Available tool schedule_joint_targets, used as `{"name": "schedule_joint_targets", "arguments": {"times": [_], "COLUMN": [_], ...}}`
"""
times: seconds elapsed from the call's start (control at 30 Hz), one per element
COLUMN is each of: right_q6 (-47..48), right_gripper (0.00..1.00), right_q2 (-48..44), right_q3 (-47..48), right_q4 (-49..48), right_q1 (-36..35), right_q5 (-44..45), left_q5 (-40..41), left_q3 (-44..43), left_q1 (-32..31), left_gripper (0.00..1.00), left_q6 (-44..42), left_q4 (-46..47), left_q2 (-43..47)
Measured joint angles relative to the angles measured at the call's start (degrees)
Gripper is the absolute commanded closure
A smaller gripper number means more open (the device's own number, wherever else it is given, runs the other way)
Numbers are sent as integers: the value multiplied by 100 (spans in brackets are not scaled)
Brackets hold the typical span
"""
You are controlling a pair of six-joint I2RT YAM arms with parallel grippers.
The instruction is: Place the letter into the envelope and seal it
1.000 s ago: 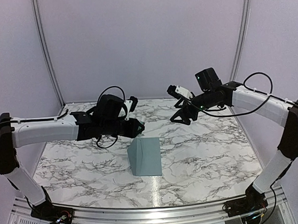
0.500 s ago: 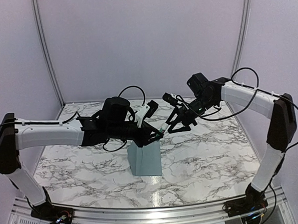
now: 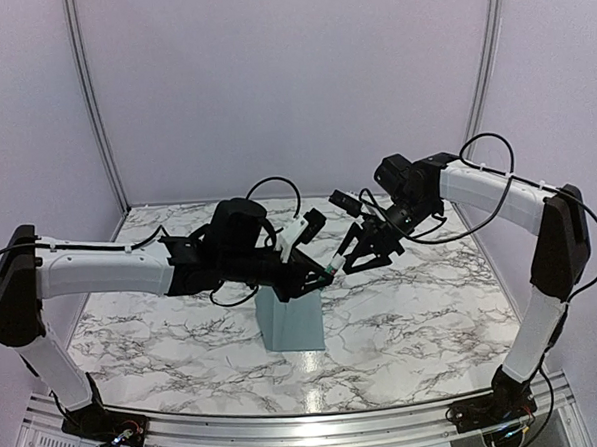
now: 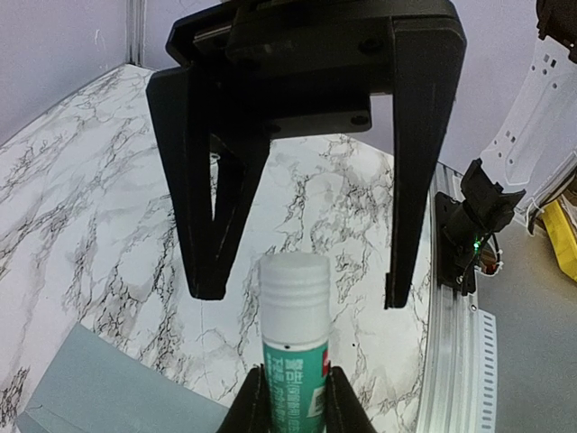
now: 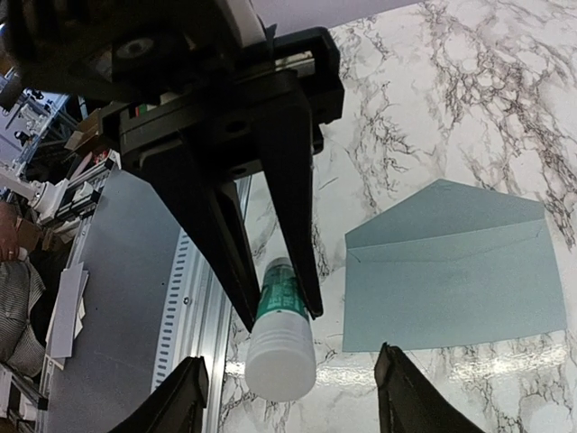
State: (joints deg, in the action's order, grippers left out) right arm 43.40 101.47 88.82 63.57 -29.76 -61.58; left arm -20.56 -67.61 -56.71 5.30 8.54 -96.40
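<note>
Envelope [image 3: 292, 319]: flat on the marble table [image 3: 433, 307], near its centre and a little toward 6 o'clock in the top view; nothing touches it.
Flap [image 5: 442, 203]: open, the triangle lying flat on the table beyond the pocket mouth.
Handling: thin paper, so likely very light and limp. It would slide on the smooth marble and crease if pinched hard. Best pinned by a corner or the pocket edge while the flap is worked.
Contents: the pocket lies flat. Whether the letter is inside cannot be told, and no loose sheet shows in any view.
Glue stick [image 4: 293, 374]: green label, white cap [image 4: 292, 293] on, held in the air above the envelope's 1 o'clock corner. Rigid, smooth plastic.
Left gripper [image 3: 316, 279]: clamped on the stick's body, cap end pointing toward 2 o'clock.
Right gripper [image 4: 300, 298]: comes in from 2 o'clock, its jaws parted and straddling the cap with a gap on each side.
Step, by my reading: uncapping the glue before sealing.
Risk: the cap may slip between the jaws.
</note>
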Motion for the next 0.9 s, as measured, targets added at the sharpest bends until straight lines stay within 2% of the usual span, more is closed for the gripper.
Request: {"name": "schedule_joint_targets", "arguments": {"times": [0.2,0.57,0.73,0.9], "right_q6": [-37,-273,-264,-240], "right_gripper": [49,81,93,96], "right_q2": [0,0,0,0], "right_q3": [0,0,-2,-2], "right_q4": [-2,-166,-142,-131], "right_q1": [2,-20,-61,-109], "right_q5": [17,157,232,348], "left_q5": [-4,-46,-42,-57], "left_q3": [0,-4,-15,-105], "left_q1": [0,0,7,7], "left_gripper": [100,100,83,72], "left_q6": [-44,-59,-61,-66], "left_q4": [-7,-39,-90,-245], "left_q2": [-42,-140,-184,-236]}}
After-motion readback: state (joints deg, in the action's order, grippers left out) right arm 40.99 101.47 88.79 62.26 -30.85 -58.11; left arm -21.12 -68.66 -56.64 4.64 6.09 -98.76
